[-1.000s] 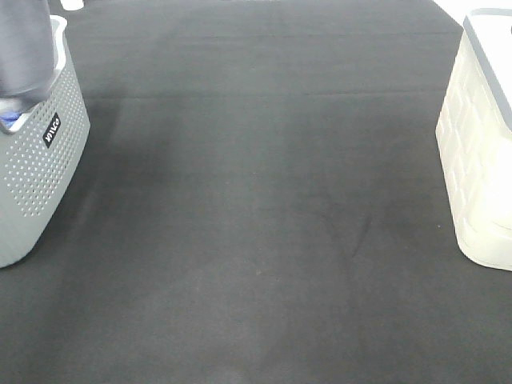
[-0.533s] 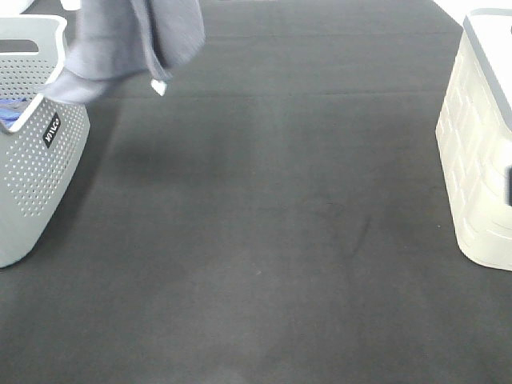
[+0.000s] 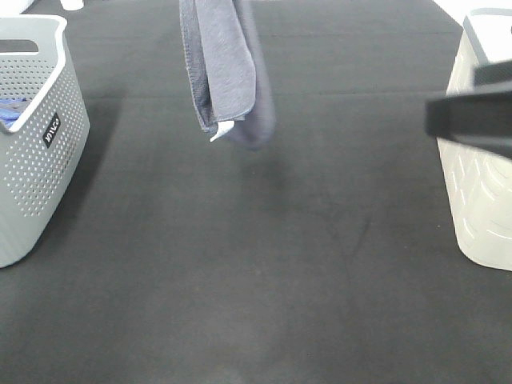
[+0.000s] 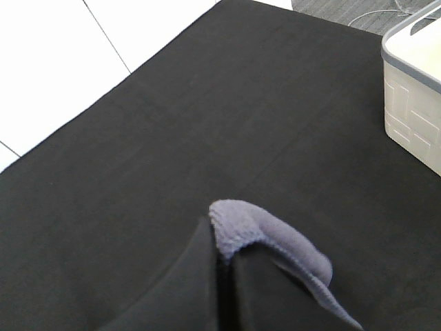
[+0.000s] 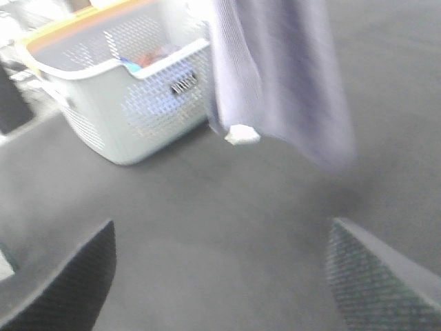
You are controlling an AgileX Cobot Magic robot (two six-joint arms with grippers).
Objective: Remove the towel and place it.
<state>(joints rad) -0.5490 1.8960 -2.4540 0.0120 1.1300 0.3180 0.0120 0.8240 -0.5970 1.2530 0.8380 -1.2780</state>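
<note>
Towel: the square grey-lavender terry towel (image 3: 228, 72) hangs in folds in the air, clear of the black fabric mat (image 3: 264, 280). Its small white tag (image 3: 222, 132) shows at the lower edge.
Towel position: between the grey perforated plastic basket (image 3: 40, 160) on my left and the white ribbed plastic bin (image 3: 480, 200) on my right, nearer the basket, touching neither.
Left gripper (image 4: 224, 276): closed tight, pinching one fold of the towel; a short loop of cloth stands proud of the jaws in the left wrist view.
Right gripper (image 5: 220, 283): jaws spread wide and holding nothing. It sits high at the bin side and faces the hanging towel.
Step in hand: I judge this to be the carry. The towel is out of the basket and is not yet laid down.
Procedure, left arm: I keep the pinch firm and carry the towel level. I lower it only once the bottom edge hangs over bare mat.
Procedure, right arm: I would bring the open jaws to a free lower corner, near the tag, and close on one layer only, so that the towel can be spread flat.
Caution: the cloth looks blurred in the right wrist view, probably swinging. I would let it settle before closing.
Caution: the pinch covers only a small fold, so a quick move could pull it free.
</note>
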